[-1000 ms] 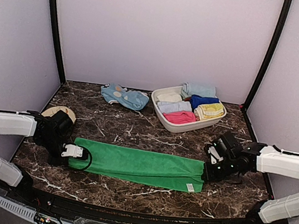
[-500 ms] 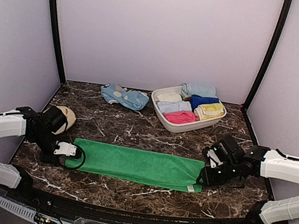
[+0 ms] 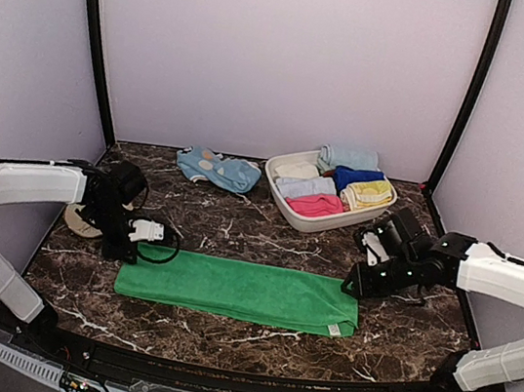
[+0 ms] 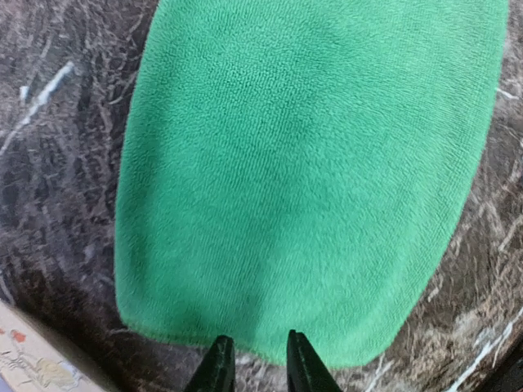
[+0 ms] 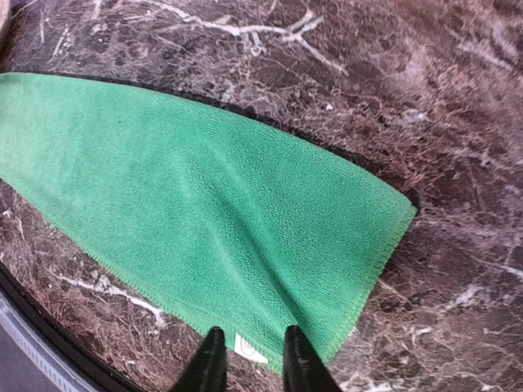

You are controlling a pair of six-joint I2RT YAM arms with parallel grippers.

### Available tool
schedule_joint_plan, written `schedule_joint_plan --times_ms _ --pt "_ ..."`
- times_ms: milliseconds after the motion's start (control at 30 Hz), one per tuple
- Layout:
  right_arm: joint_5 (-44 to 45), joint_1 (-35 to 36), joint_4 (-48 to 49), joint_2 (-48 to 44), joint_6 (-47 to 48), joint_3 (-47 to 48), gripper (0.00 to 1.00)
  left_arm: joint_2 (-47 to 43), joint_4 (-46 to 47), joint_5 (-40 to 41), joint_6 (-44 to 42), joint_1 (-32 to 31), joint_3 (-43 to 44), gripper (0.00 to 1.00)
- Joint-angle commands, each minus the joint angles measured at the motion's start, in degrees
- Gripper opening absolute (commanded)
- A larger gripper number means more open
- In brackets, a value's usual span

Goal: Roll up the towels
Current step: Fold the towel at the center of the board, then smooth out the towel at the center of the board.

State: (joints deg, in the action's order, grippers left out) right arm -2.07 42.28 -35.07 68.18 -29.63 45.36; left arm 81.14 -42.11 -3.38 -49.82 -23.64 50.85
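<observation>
tan oval disc [image 3: 74,218]: it sits off the far-left corner of the green towel [image 3: 238,289], half hidden behind my left arm. It is no part of the job.

left pincer [image 4: 257,371]: it hangs just above the towel's left end. The fingers are parted a little and hold nothing; my wrist view shows only cloth edge and marble between the tips.

blue spotted cloth [image 3: 217,168]: it lies crumpled well behind the towel, toward the back wall. No roll is made in it.

green towel: it lies on the marble table [image 3: 237,232] near the front edge as one long, narrow band running left to right. The band is flat except for a raised diagonal crease at its right end, and a white tag [image 3: 332,328] shows at its near right corner. Neither end is curled over, so I judge the laying-out done and the rolling not begun.

white tub [image 3: 289,213]: it stands behind the towel's right half and holds several small bundles of pale blue, dark blue, yellow, pink and cream. They look like finished pieces, but I cannot tell rolled from folded at this size.

right pincer [image 5: 252,359]: it is poised over the towel's right end, close to the tag corner. The fingers are slightly apart and empty.

done so far: by my reading, some bundles are stowed and this towel is laid out as a strip.

left to do: I must pinch one end of the strip, roll it along its length and put it away. After that, probably the blue cloth too.
</observation>
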Motion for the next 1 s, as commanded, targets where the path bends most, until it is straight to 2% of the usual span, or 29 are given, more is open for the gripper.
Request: schedule_joint_plan --times_ms 0,133,333,467,633,767,967 --pt "-6.4 -0.3 9.7 4.0 -2.6 -5.6 0.16 4.8 5.0 -1.1 3.9 0.0 -3.5 0.22" --pt "-8.4 0.7 13.9 1.7 -6.5 -13.4 0.11 4.4 9.3 2.4 2.0 0.1 -9.1 0.22" --pt "-5.0 1.0 9.8 -1.3 -7.3 -17.8 0.11 3.5 14.7 9.1 -2.0 0.7 -14.7 0.2" --pt "-2.8 1.0 5.9 -1.4 -5.5 -15.4 0.12 2.4 16.2 11.5 -3.6 1.8 -15.6 0.19" --pt "-2.9 1.0 1.8 -3.0 -3.6 -7.4 0.16 -0.3 18.7 13.3 -4.4 3.6 -14.7 0.22" --pt "-4.9 -0.2 5.7 -0.8 -2.8 -3.4 0.19 -2.9 16.7 9.6 -3.1 3.6 -12.3 0.24" --pt "-7.7 -2.3 14.5 11.1 -1.5 -2.0 0.17 -5.5 12.3 5.2 -1.5 3.6 -8.8 0.29"
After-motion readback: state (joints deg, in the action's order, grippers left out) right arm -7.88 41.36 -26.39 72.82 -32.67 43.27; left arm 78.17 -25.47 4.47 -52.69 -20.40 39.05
